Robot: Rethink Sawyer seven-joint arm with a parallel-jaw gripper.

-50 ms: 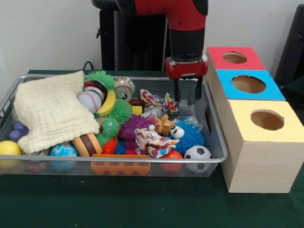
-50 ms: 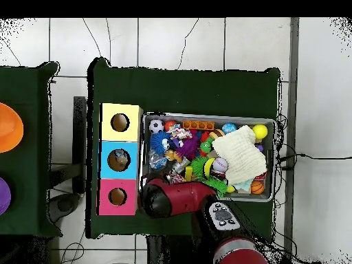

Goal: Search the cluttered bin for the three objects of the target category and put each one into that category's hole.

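1. Pincer [image 1: 187, 90] open, empty, hanging over bin [image 1: 216, 137] at 2 o'clock.
2. Likely targets, balls: soccer ball [image 1: 197, 153] at 5 o'clock, baseball [image 1: 89, 100] at 10.
3. Both prob. light, smooth, roll easily; grip across the widest part.

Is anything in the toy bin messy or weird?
A cream cloth lies crumpled over the toys at one end of the bin, hiding some underneath. Nothing has spilled out or looks broken.

A wire bin [image 2: 271, 122] of toys sits on a green table [image 2: 185, 86], with a cream cloth [image 2: 240, 152] over its right part. Touching its left side stand three holed boxes: yellow [image 2: 120, 122], blue [image 2: 119, 159], red [image 2: 117, 196]. The red arm [image 2: 180, 198] covers the bin's lower left corner.
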